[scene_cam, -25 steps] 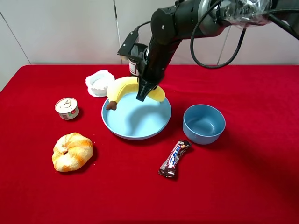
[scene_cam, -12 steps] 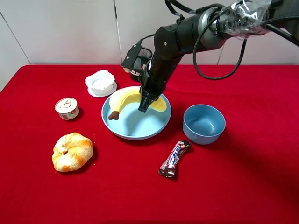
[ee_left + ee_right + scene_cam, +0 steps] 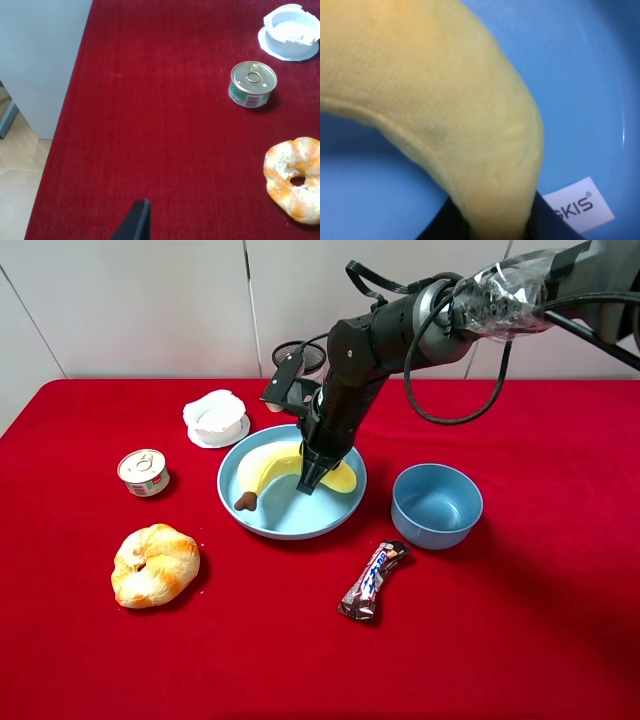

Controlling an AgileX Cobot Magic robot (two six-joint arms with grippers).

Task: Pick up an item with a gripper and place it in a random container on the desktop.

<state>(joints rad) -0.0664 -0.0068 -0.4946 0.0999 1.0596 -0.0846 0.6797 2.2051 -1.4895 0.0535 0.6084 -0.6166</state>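
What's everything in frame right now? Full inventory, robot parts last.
plush banana: 1, yellow with a brown stem, in the plate
plate: 1, light blue, mid-table
bowl: 1, blue, right of the plate, not touching it
chocolate bar: 1, dark wrapper, in front of plate and bowl
croissant: 1, golden, front left
tin can: 1, silver lid, left of the plate
plastic tub: 1, white, back left of the plate
mesh cup: 1, black, at the back, partly hidden by the right arm
table: 1, red cloth
right pincer: 1, black, shut on the plush banana
left pincer: 1, black, only one tip visible, state unclear
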